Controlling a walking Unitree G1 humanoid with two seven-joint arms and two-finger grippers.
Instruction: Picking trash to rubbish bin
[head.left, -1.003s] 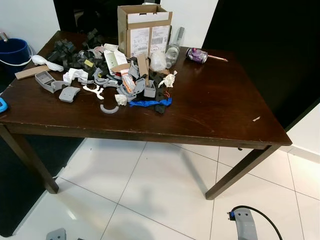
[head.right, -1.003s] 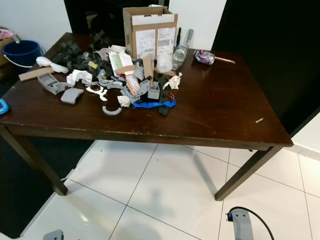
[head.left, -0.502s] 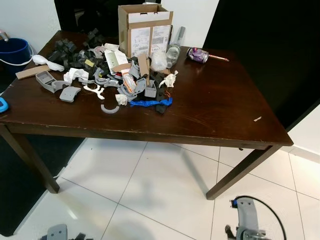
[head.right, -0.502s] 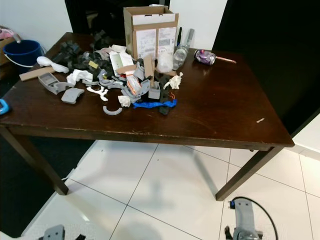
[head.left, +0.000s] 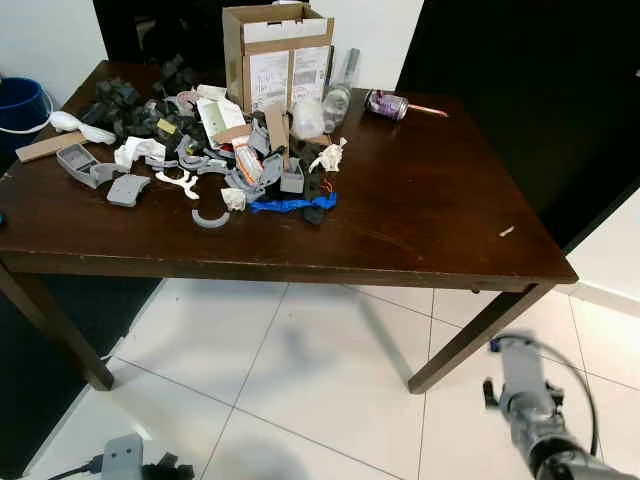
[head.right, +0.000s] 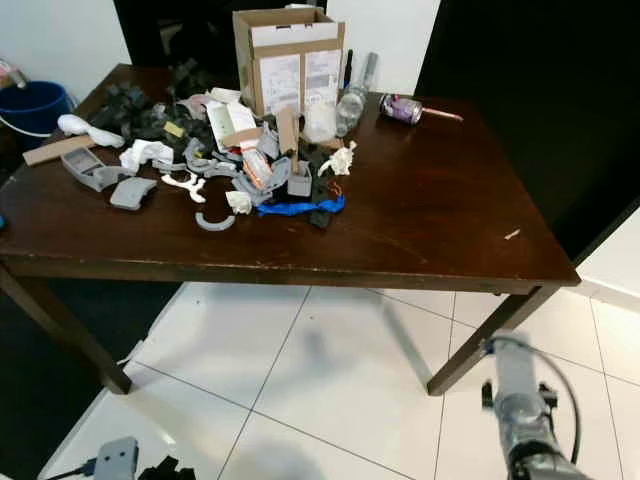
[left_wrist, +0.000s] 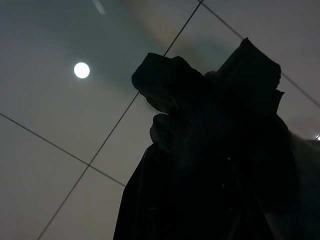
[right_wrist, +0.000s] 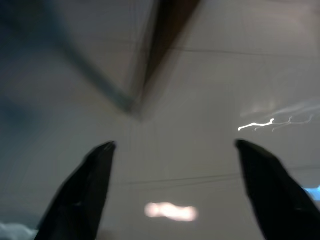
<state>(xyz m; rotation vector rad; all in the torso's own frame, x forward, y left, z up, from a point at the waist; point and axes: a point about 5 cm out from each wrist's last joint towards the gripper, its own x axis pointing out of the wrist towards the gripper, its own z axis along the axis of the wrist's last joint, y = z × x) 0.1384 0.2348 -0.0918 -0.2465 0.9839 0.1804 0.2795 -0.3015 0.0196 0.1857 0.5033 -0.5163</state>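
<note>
Right gripper (right_wrist: 172, 185): two black fingers (right_wrist: 80, 192) spread wide, holding nothing and touching nothing; white tiled floor (head.left: 300, 380) lies beneath them, blurred.
Right arm (head.left: 530, 410): silver, blurred, at 5 o'clock of the head view, over the floor beside the table leg (head.left: 480, 325).
Left gripper (left_wrist: 210, 150): dark silhouette against the floor tiles; cannot tell how its fingers stand or whether they hold anything.
Dark brown wooden table (head.left: 430, 215): fills the upper half of the head view.
Heap of grey, black and white scrap pieces (head.left: 200, 150): on the table top, toward 11 o'clock.
Blue plastic strip (head.left: 290, 203): at the heap's near edge.
Open brown cardboard box (head.left: 278, 55): upright behind the heap, at 12 o'clock.
Crushed purple drink can (head.left: 385, 103): lying on its side, at 1 o'clock, just apart from the heap.
Blue bucket (head.left: 20, 105): beyond the table's left end, at 10 o'clock.
</note>
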